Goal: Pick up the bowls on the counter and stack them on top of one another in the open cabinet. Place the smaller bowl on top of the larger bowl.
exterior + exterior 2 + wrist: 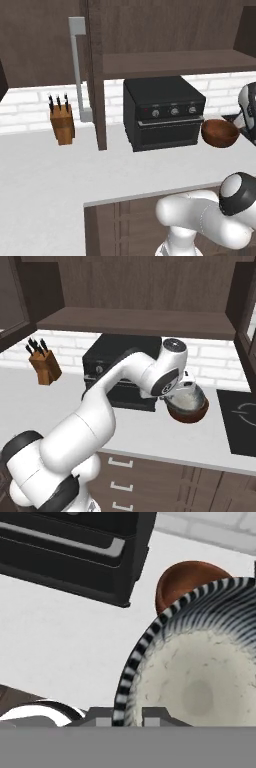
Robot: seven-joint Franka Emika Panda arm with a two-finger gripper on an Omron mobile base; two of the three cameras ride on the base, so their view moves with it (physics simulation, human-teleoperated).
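Pale grey-white counter [60, 165], smooth and matte, runs under a white brick backsplash in my feeds. My gripper [128, 716] has its two dark finger tips either side of the rim of the small shallow bowl [200, 682]: speckled cream inside, black-and-white stripes around the edge. I read that as clamped on the rim, though the tips barely show. In the right base view this bowl [186, 398] hangs in front of the deep, glossy reddish-brown wood-look bowl [189, 413], and I can't tell whether they touch. That brown bowl [220, 133] sits on the counter just right of the boxy black toaster oven [165, 112]. Above, the dark brown wood cabinet's plank shelf [135, 322] stands open. A wooden knife block [62, 122] stands well left.
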